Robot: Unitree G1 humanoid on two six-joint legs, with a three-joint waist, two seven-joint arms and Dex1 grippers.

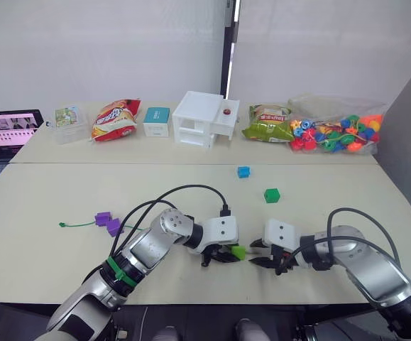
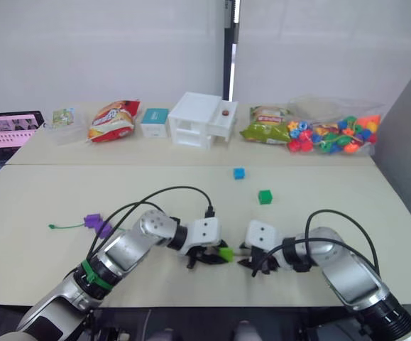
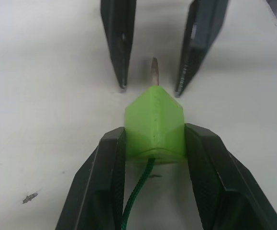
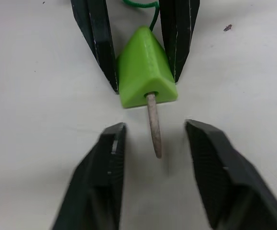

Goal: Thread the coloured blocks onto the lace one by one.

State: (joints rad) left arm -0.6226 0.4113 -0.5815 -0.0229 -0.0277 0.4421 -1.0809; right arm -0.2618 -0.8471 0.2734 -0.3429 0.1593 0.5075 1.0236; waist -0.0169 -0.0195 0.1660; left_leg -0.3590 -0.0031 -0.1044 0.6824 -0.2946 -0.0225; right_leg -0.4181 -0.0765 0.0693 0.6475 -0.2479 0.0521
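The left gripper's (image 3: 155, 143) fingers (image 3: 100, 177) are clamped on the light green block (image 3: 154, 127), one against each side, just above the table (image 3: 42, 96). The green lace (image 3: 136, 196) enters the block between those fingers, and its stiff tip (image 4: 153, 125) sticks out of the far face. The right gripper's (image 4: 152, 139) fingers (image 4: 105, 163) stand apart on either side of that tip, touching neither it nor the block. Beyond the left fingers, the lace trails back across the table to two purple blocks (image 1: 108, 222) lying together on it. Well ahead of both grippers, the dark green block (image 1: 272, 195) and the blue block (image 1: 243, 171) sit apart on the table.
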